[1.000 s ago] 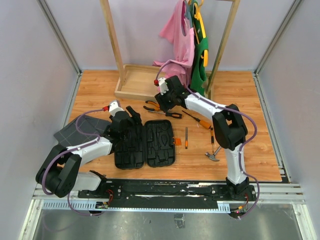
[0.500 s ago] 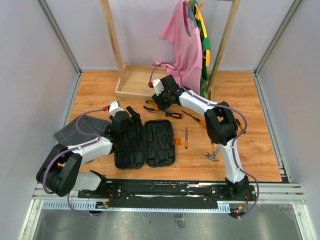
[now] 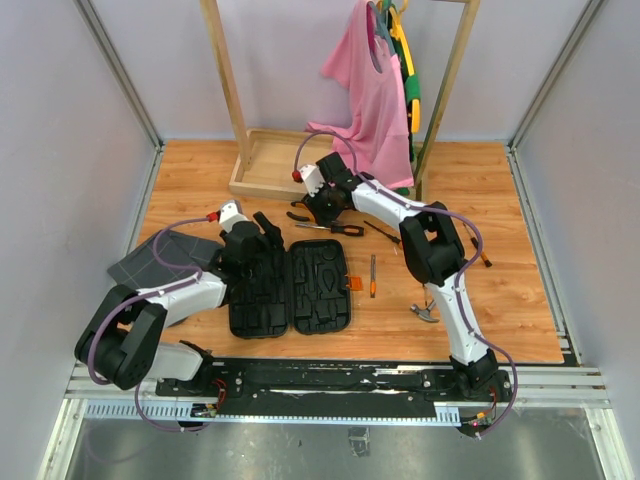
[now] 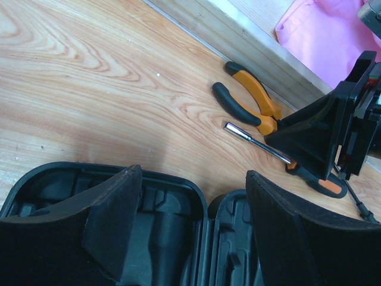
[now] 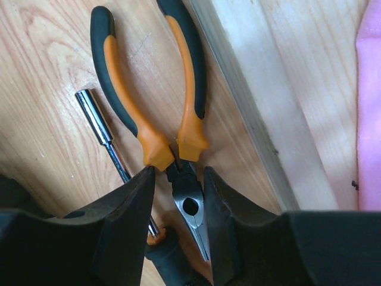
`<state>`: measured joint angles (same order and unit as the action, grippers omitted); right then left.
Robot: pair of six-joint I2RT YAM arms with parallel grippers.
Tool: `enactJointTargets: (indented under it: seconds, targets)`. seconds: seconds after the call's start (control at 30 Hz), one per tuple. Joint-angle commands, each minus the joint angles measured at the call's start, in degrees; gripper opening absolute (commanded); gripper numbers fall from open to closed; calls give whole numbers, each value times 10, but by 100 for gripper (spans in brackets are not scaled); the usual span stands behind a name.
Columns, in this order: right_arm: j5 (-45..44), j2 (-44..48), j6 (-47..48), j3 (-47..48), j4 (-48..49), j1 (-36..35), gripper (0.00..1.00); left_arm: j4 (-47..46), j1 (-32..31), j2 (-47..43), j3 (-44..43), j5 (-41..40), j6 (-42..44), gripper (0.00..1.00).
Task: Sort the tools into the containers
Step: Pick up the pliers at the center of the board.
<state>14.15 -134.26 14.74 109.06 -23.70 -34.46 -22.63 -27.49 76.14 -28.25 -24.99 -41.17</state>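
- The tool case (image 3: 290, 290), black moulded plastic, lies open in two rounded halves directly beneath the left gripper (image 4: 191, 179), whose fingers are spread wide and hold nothing.
- One steel-headed hammer (image 3: 426, 313) and one short screwdriver (image 3: 372, 276) lie well apart from the right gripper (image 5: 178, 173), on its base side.
- The right gripper is narrowly parted astride the steel head of one pair of pliers (image 5: 152, 146). Their two orange-and-black handles fan out beyond its tips.
- One shiny socket-tipped driver (image 5: 101, 122) lies just beside the pliers.
- A pale wooden tray (image 5: 256, 107) runs alongside.
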Motion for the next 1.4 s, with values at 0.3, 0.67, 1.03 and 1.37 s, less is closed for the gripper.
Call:
enactJointTargets:
  seconds: [0.3, 0.67, 1.03, 1.37]
  targets:
    - [34, -12, 74, 14, -72, -3, 13, 2, 7, 6, -22, -12, 8, 75]
    - [31, 43, 113, 11, -63, -3, 1, 4, 11, -1, -20, -15, 12, 75]
    - [10, 99, 144, -50, -63, -1, 1, 3, 16, 2, -20, -4, 11, 75]
    - [-15, 142, 85, -91, -62, 0, 1, 4, 18, 5, -22, 0, 12, 75]
